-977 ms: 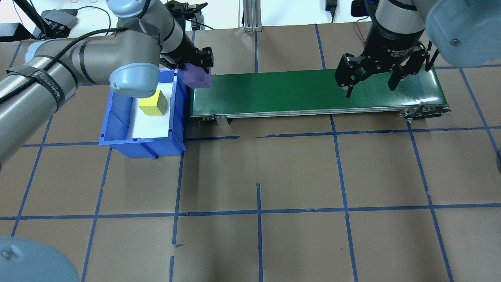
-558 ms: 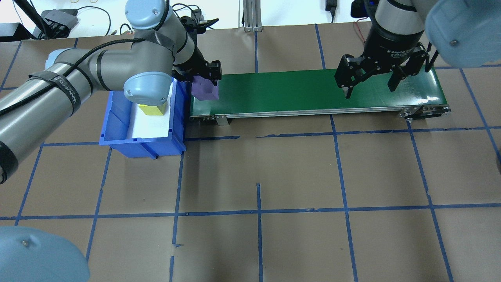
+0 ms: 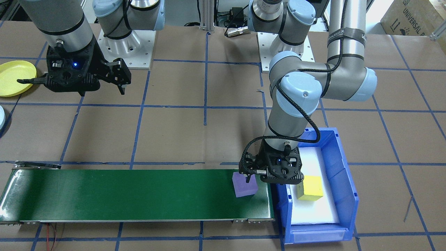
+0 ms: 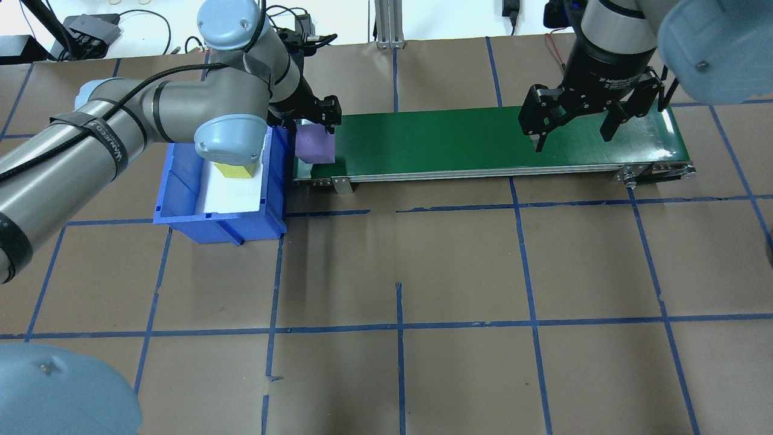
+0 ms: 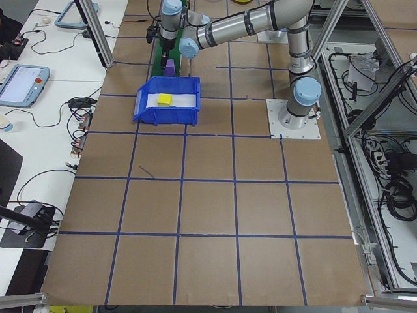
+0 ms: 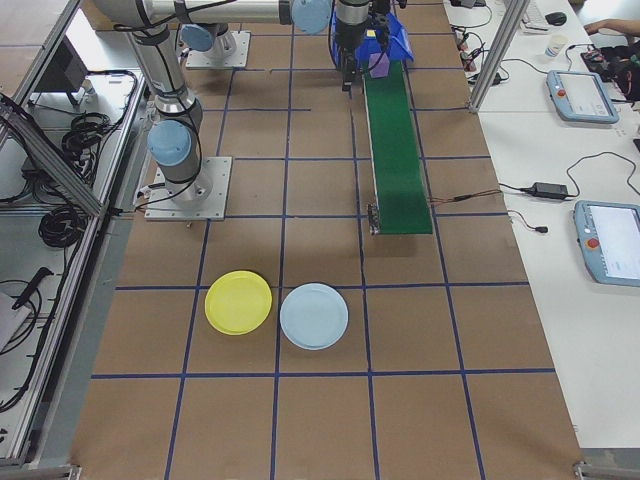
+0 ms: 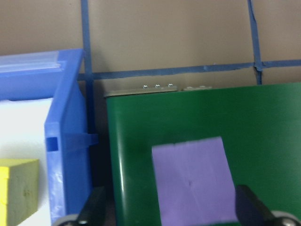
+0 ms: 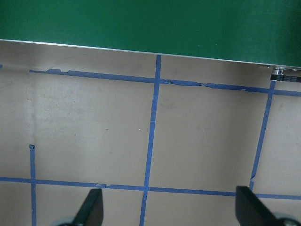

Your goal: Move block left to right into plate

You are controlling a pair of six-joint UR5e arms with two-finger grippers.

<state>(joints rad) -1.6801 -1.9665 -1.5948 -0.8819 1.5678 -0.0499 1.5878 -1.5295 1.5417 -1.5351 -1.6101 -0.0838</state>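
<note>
A purple block (image 4: 314,145) lies on the green conveyor belt (image 4: 435,142) at its end beside the blue bin. My left gripper (image 4: 310,124) hovers just over it, open. In the left wrist view the block (image 7: 193,183) sits between the spread fingertips (image 7: 248,207), nearer the one on the belt side. My right gripper (image 4: 570,130) hangs open and empty above the table beside the belt. The yellow plate (image 6: 238,302) rests on the table past the belt's other end, also visible behind the right gripper (image 3: 14,78).
A blue bin (image 4: 181,193) with a white liner holds a yellow block (image 4: 235,171) and stands against the belt's end. A light blue plate (image 6: 314,316) lies beside the yellow one. Brown paper with blue tape lines covers the table (image 4: 398,272).
The left arm carried the purple block from over the bin's edge onto the belt end and lowered it. Its fingers have let go. The right arm has barely moved.
</note>
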